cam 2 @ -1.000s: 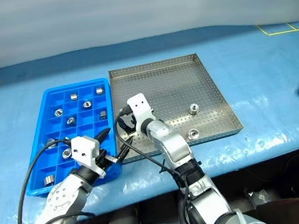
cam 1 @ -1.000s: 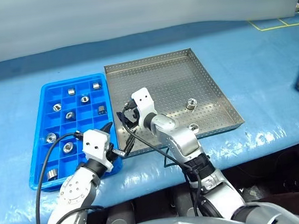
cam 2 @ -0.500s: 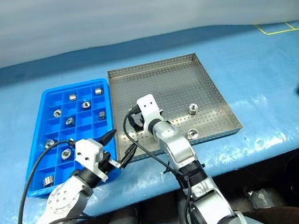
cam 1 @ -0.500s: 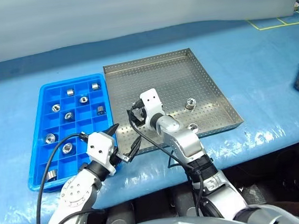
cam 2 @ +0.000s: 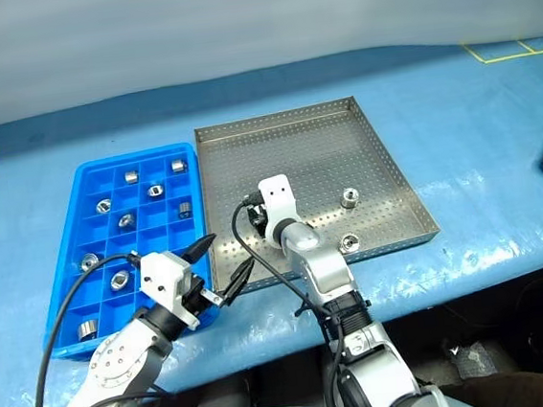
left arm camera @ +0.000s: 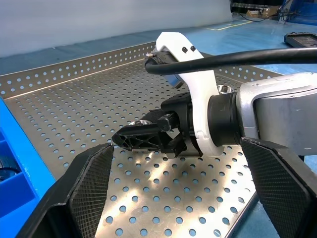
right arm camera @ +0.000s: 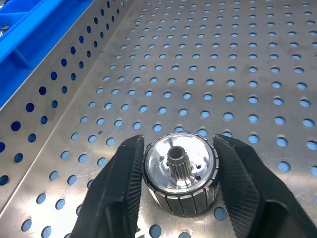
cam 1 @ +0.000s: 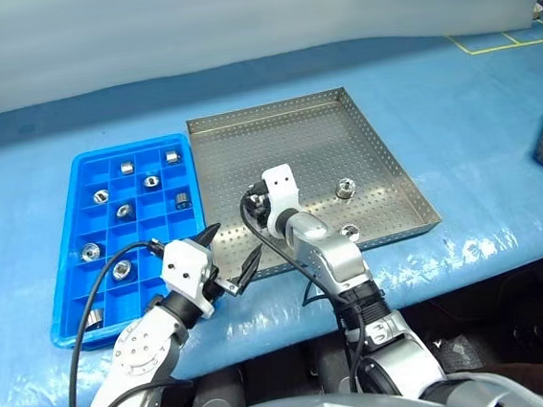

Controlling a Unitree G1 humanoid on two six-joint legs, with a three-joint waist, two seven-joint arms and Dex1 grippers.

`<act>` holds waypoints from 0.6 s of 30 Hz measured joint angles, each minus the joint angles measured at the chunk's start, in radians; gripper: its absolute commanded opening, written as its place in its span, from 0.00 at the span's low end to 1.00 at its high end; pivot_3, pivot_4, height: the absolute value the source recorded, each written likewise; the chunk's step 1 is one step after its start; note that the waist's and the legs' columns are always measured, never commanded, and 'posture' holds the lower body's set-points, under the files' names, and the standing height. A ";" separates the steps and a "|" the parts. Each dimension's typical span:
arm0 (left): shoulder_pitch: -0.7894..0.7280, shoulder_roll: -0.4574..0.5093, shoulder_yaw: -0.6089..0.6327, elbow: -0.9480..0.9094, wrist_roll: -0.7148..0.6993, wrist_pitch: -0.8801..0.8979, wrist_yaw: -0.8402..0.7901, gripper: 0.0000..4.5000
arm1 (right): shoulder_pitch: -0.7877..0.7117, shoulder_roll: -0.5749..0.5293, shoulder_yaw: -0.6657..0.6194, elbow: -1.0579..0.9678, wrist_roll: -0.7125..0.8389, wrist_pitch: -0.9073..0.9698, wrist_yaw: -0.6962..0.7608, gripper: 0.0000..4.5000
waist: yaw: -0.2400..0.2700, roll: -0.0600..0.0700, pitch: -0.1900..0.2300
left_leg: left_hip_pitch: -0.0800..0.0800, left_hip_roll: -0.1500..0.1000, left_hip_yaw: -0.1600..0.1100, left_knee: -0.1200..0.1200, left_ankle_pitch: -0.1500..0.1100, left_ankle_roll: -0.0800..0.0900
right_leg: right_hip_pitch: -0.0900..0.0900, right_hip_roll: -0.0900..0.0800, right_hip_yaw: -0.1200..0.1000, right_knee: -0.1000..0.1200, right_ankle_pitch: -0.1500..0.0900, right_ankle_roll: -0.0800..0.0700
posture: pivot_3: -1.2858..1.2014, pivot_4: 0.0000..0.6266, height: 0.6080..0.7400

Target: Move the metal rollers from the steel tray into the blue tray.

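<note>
Right wrist view puts my right claw [right arm camera: 179, 186] pinched on a shiny ribbed steel roller [right arm camera: 181, 173], pads [right arm camera: 121, 191] on its round sides. I reckon it's hard, dense and slick, so that side grip suits. Under it lies the grey perforated metal tray [right arm camera: 247, 74], two more rollers to its right [cam 1: 347, 188]. Beyond its left, my left claw [cam 1: 233, 248] gapes empty by the gridded blue plastic tray [cam 1: 71, 266].

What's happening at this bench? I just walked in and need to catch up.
The robot's right gripper is shut on a shiny metal roller on the grey perforated steel tray. Two more rollers lie near that tray's near-right corner. Its left gripper hangs open beside the bright blue compartment tray, which already holds several rollers.
</note>
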State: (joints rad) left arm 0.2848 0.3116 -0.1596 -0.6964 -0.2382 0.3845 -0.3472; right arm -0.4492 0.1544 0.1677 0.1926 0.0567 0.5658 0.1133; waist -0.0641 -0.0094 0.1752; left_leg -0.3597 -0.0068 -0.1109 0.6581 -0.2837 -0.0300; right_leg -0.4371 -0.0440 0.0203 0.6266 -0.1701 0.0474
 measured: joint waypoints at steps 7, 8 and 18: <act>0.023 -0.046 0.035 0.000 0.007 -0.031 0.062 1.00 | -0.019 0.000 0.025 -0.024 -0.003 0.011 0.029 0.38 | 0.002 0.000 0.000 | 0.000 0.000 0.000 0.000 0.000 0.000 | -0.001 0.000 0.000 0.000 0.000 0.000 | 0.55 0.24 1.00; 0.027 -0.054 0.045 0.000 0.014 -0.037 0.073 1.00 | -0.031 0.000 0.028 -0.034 -0.003 0.011 0.035 0.38 | 0.003 0.000 0.000 | 0.000 0.000 0.000 0.000 0.000 0.000 | -0.001 0.000 0.000 0.000 0.000 0.000 | 0.55 0.24 1.00; 0.127 -0.141 0.152 -0.030 0.075 -0.105 0.210 1.00 | -0.136 -0.007 0.136 -0.083 0.050 -0.002 0.156 0.38 | 0.049 0.000 0.000 | -0.001 0.000 -0.001 -0.003 0.000 0.000 | -0.002 0.000 -0.001 0.000 0.000 0.000 | 0.61 0.24 1.00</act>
State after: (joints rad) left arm 0.4119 0.1709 -0.0079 -0.7265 -0.1634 0.2800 -0.1372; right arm -0.5854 0.1473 0.3040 0.1099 0.1063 0.5637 0.2696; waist -0.0153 -0.0094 0.1753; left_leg -0.3605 -0.0068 -0.1120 0.6556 -0.2837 -0.0300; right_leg -0.4388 -0.0440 0.0193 0.6268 -0.1700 0.0475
